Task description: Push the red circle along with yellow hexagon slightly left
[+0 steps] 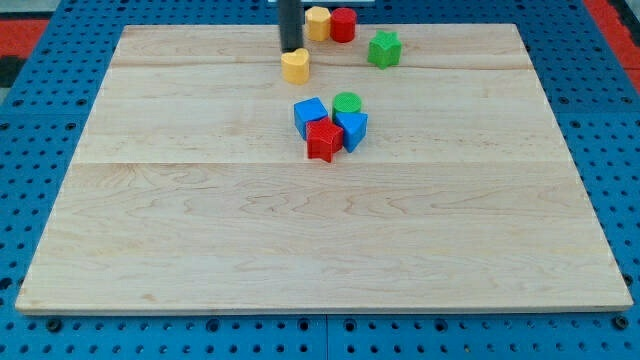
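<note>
In the camera view, your red circle (343, 24) touches the yellow hexagon (317, 22), both just to the view's right of my tip (291, 50). They look light, rigid and easy to slide, so push on the circle's right face. There is no pincer here: the tip holds nothing and stands just above the yellow heart (295, 66).

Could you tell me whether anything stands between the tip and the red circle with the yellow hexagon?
No block lies between them. My tip sits just left of the yellow hexagon, which touches the red circle. The yellow heart lies just below my tip, off that line.
</note>
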Available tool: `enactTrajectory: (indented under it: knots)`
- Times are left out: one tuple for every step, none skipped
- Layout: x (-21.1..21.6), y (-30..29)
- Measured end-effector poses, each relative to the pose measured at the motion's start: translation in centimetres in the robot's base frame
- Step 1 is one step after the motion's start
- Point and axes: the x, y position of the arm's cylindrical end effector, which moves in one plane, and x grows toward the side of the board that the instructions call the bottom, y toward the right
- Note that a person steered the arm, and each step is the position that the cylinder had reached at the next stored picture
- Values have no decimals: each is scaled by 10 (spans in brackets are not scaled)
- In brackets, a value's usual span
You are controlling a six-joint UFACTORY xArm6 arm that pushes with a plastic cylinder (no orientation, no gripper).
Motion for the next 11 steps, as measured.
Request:
enactTrajectory:
  knots:
    - [-4, 34]
    - [-4, 70]
    - [-8, 108]
    - [-38, 122]
    - [-46, 117]
    - [-46, 98]
    - [-46, 44]
    - [-46, 23]
    - [-21, 39]
    - [56, 45]
    - [90, 42]
